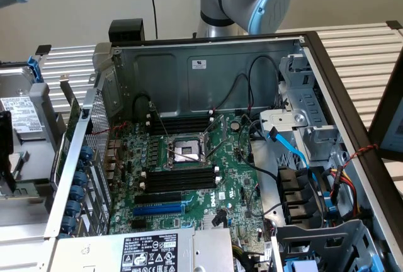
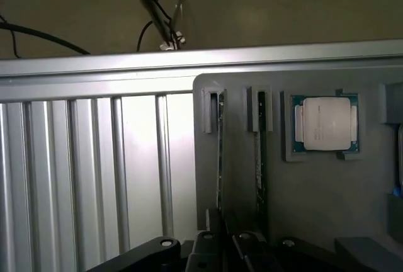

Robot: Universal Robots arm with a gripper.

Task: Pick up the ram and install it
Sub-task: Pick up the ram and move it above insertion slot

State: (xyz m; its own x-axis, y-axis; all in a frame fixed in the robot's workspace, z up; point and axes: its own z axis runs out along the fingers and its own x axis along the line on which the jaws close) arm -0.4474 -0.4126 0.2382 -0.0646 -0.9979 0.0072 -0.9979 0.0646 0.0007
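Claw (image 2: 224,248) clenched on the ram (image 2: 220,158) in its gray holder (image 2: 302,209); exterior view shows the motherboard (image 1: 230,190).

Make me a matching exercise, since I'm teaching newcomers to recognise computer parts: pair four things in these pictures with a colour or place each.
Things:
1. square silver-lidded processor chip
2. long plastic expansion slot on the green motherboard
3. long memory slots on that motherboard
4. thin green ram stick beside the chip

Colours or places:
A. black
B. standing on edge in a groove of the grey tray
C. blue
D. lying flat in a recess of the grey tray

Pairs: 1-D, 2-C, 3-A, 4-B.
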